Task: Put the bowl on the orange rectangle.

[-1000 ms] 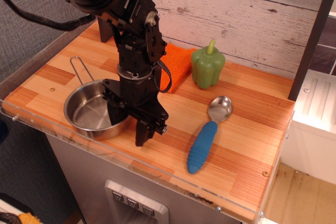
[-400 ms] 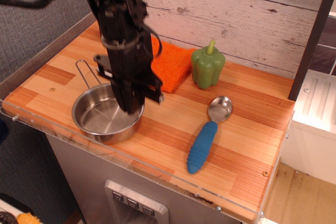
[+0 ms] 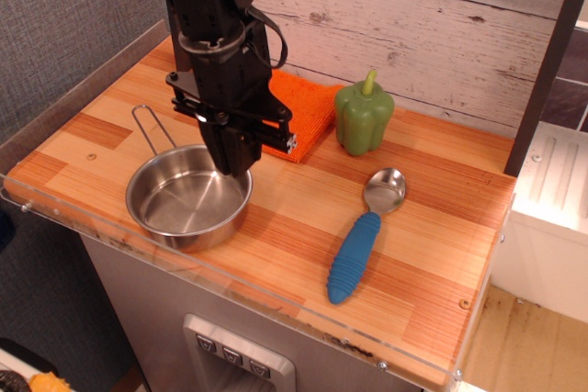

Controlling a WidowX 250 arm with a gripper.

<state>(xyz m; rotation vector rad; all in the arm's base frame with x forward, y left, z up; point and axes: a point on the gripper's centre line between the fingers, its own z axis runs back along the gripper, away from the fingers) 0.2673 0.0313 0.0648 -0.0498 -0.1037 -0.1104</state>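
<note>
We find the bowl (image 3: 188, 197) at the table's front left, short of the orange rectangle (image 3: 301, 115); the gripper (image 3: 235, 164) hovers over its stiff, slippery rim, our likeliest hold, finger state unclear.

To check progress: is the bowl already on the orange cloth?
No, the bowl sits on the wooden table, beside the orange cloth.

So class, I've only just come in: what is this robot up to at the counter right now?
A black robot arm hangs over the wooden counter, its gripper at the far rim of the steel bowl. The bowl sits on the wood at the front left, not on the orange cloth behind it. Whether the gripper has hold of the rim cannot be told. A green pepper and a blue-handled spoon lie untouched to the right.
</note>
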